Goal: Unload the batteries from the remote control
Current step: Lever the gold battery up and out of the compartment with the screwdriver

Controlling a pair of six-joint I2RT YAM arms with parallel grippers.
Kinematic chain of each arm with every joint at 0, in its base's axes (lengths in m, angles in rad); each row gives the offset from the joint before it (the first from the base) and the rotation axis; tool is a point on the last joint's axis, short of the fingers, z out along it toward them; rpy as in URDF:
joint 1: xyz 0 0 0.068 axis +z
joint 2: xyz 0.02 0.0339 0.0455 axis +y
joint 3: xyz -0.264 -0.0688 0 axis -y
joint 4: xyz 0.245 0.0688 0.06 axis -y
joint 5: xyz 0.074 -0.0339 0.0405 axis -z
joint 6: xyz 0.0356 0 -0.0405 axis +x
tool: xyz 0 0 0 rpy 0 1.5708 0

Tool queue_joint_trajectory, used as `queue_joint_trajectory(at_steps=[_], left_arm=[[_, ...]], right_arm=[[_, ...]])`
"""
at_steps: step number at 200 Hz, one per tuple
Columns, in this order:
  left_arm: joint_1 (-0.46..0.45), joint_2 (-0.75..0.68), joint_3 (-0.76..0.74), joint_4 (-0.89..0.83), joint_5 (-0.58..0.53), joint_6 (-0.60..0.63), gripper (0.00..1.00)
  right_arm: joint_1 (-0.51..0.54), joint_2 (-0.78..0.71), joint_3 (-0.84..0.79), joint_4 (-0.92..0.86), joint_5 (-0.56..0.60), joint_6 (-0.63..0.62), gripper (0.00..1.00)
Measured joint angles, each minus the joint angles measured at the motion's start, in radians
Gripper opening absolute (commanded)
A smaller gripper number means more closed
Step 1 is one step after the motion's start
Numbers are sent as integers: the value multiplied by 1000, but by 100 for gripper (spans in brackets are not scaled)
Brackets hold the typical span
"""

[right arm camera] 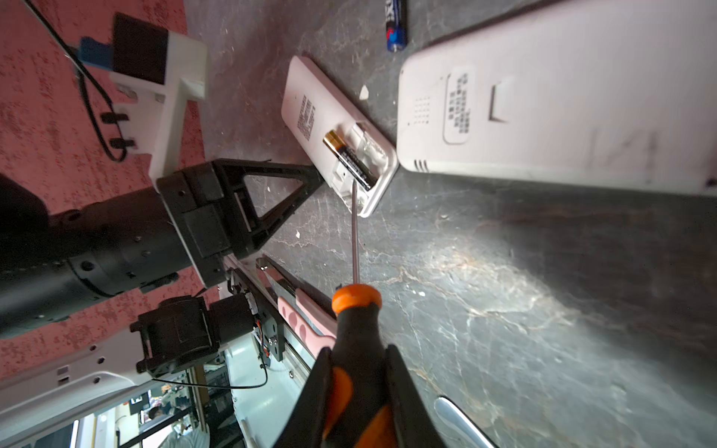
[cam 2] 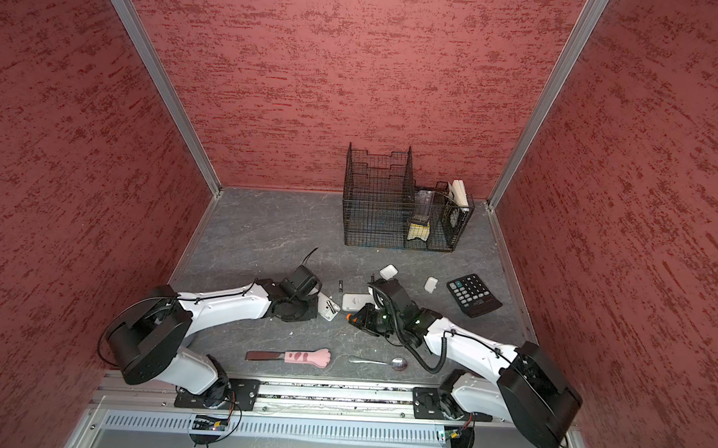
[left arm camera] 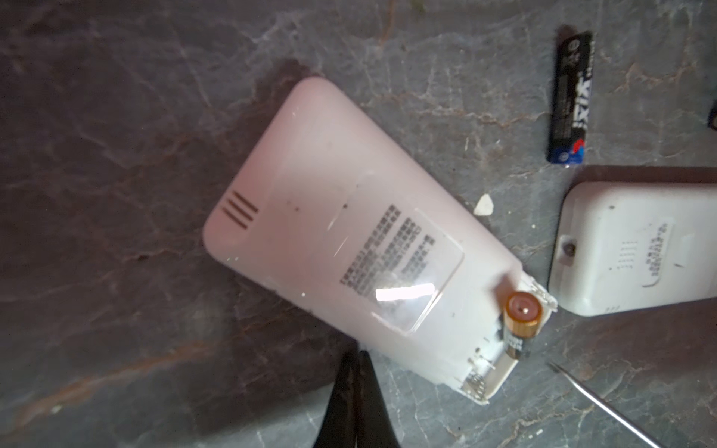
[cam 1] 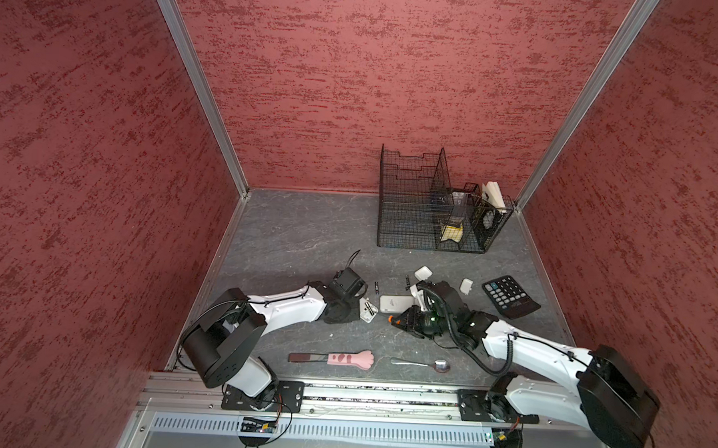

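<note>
Beside the open remote [left arm camera: 341,248], a second remote [left arm camera: 636,248] and loose battery [left arm camera: 570,101]; left gripper [left arm camera: 357,355] clenched, right gripper [right arm camera: 359,349] around the screwdriver [right arm camera: 356,298].

Mottled red walls [cam 1: 396,89] enclose grey marbled floor [cam 1: 298,239].

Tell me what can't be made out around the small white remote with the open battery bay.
- Label print on the small white plastic remote: blurred, left wrist view.
- Larger white plastic remote: cut off by right wrist view's edge.
- Loose dark cylindrical batteries: too small to count, both top views.
- Black wire basket's contents: masked by mesh, top views.
</note>
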Motion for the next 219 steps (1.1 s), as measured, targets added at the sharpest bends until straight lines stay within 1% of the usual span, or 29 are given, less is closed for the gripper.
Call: queue_joint_trajectory(at_steps=[33,55,74,137,188,219], left_arm=[[0,-123,-2,-48,-1,-5,0],[3,-156,5,-58,0,-6,0],[13,-141,19,-54,5,-3,0],[34,-10,34,32,26,4,0],[35,10,21,83,29,4,0],[35,10,14,103,37,11,0]], right_arm=[[26,11,10,-3,25,-5,0],[35,26,10,-3,36,-5,0],[40,40,10,-3,45,-5,0],[45,74,10,37,60,16,0],[46,109,10,92,61,24,0],[46,106,11,94,88,34,0]])
